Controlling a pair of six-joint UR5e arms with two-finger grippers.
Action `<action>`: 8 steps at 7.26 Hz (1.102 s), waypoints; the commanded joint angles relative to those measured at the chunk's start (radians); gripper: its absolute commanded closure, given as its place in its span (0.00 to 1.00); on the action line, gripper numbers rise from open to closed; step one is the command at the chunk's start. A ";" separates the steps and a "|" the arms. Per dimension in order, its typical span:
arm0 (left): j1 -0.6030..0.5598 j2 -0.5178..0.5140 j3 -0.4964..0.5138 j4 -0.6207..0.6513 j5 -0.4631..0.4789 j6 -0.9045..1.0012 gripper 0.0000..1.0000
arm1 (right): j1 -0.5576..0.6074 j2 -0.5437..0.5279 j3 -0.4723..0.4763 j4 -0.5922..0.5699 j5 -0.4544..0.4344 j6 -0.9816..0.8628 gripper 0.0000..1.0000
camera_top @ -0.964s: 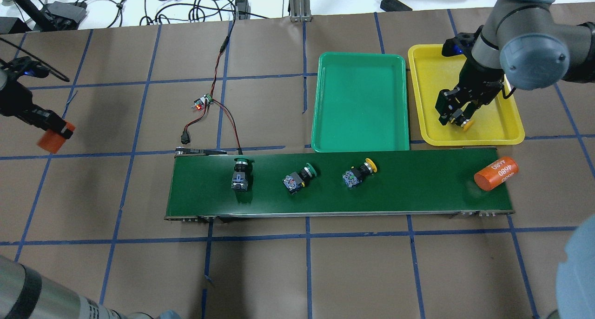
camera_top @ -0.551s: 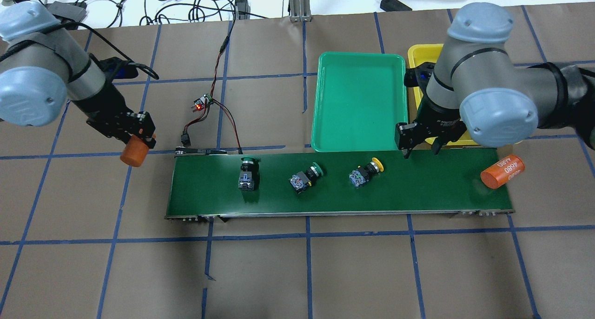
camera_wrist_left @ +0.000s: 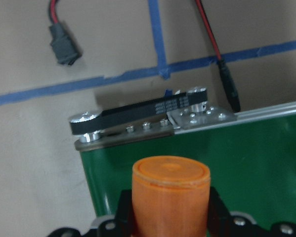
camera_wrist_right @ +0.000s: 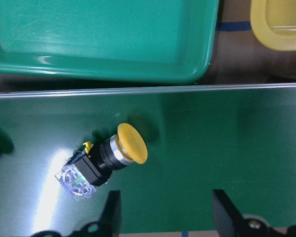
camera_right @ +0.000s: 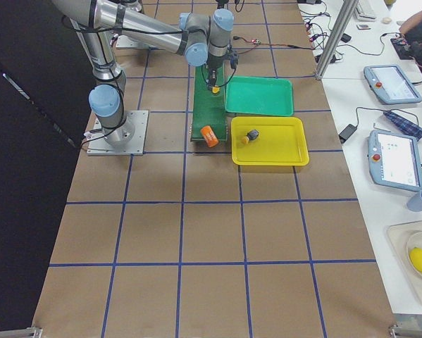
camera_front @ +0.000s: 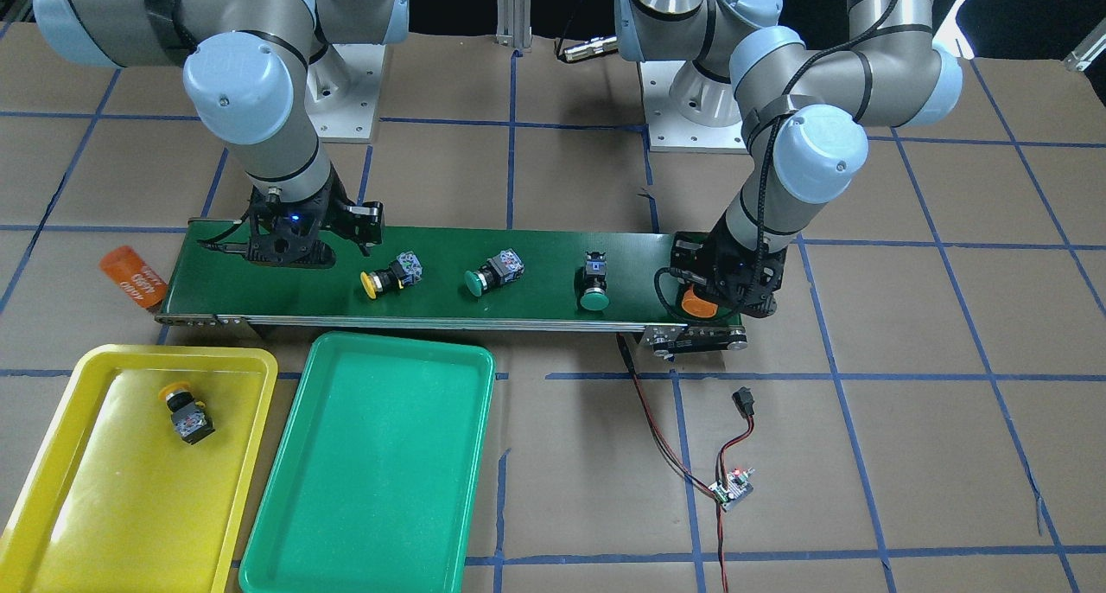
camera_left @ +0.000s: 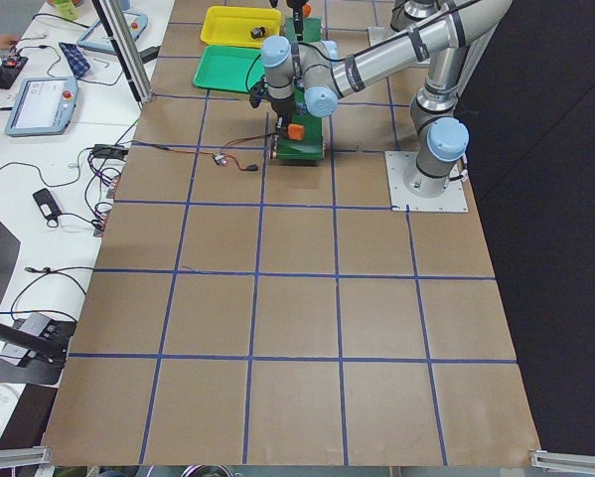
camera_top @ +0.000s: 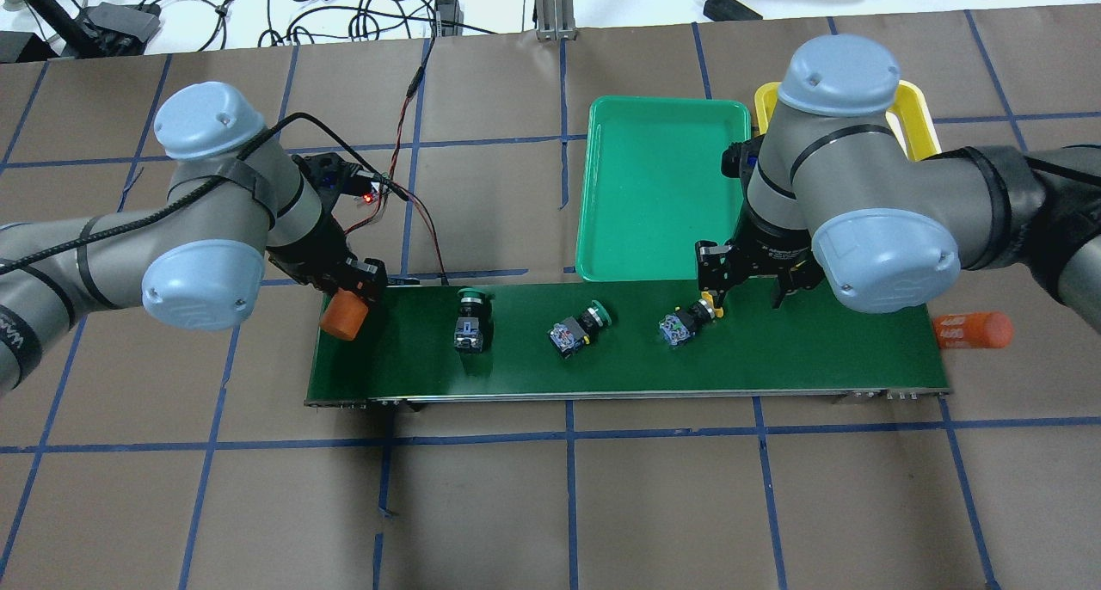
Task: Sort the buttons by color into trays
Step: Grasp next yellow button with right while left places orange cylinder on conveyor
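At seven o'clock in the front-facing view, one yellow button (camera_front: pixel 184 416) lies in the yellow tray (camera_front: pixel 95 524); the green tray (camera_front: pixel 371 489) has none, so roughly a quarter looks done. On the conveyor belt (camera_front: pixel 536 303) lie two green buttons (camera_front: pixel 492 274) and the second yellow button (camera_wrist_right: pixel 105 158), at ten o'clock of the right gripper (camera_wrist_right: pixel 167 210), whose fingers stand apart. The left gripper (camera_wrist_left: pixel 170 212) clamps an orange cylinder (camera_wrist_left: pixel 170 182).

One yellow-capped button (camera_front: pixel 186 413) inside yellow tray (camera_front: pixel 104 506), green tray (camera_front: pixel 371 481) just beside

brown table (camera_top: pixel 568 504) carries conveyor belt (camera_top: pixel 774 358), green tray (camera_top: pixel 662 186), yellow tray (camera_front: pixel 112 506), circuit board (camera_front: pixel 732 489), orange cylinder (camera_top: pixel 972 329).
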 commanded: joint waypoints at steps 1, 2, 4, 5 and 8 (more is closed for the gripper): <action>-0.005 0.006 -0.049 0.088 0.003 0.536 1.00 | -0.028 0.003 0.002 -0.008 0.002 0.027 0.30; -0.005 0.026 -0.055 0.086 0.006 0.549 1.00 | -0.030 0.001 0.010 -0.012 0.002 0.120 0.30; -0.011 0.037 -0.072 0.083 0.002 0.549 0.97 | -0.028 0.006 0.026 -0.099 0.005 0.296 0.22; -0.011 0.043 -0.092 0.086 -0.008 0.537 0.59 | -0.028 0.021 0.034 -0.167 0.000 0.298 0.10; -0.015 0.096 -0.057 0.076 0.008 0.433 0.00 | -0.036 0.055 0.053 -0.210 -0.001 0.296 0.00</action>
